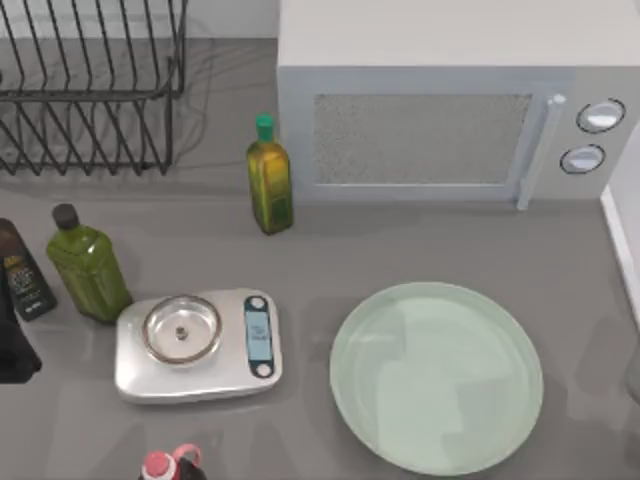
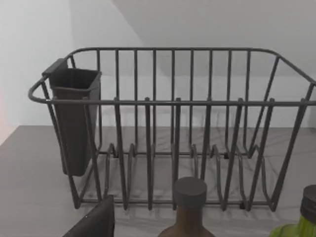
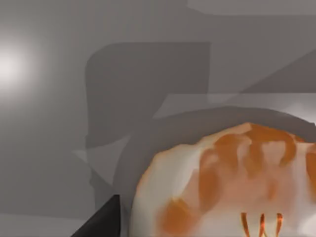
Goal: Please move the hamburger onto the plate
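The hamburger (image 3: 232,182), a pale lump with orange-red patches, looms very close in the right wrist view, with grey tabletop and its shadow behind it. A dark part of my right gripper (image 3: 101,219) shows just beside it; whether it holds the hamburger I cannot tell. The plate (image 1: 437,377), large, round and mint-green, lies bare on the table at the front right in the top view. My left arm (image 1: 15,345) stays parked at the table's left edge.
A silver scale (image 1: 198,343) with a small steel pan sits left of the plate. Green bottles (image 1: 87,262) (image 1: 268,176) and a dark bottle (image 1: 22,270) stand around it. A wire dish rack (image 1: 90,85) and a microwave (image 1: 450,110) line the back.
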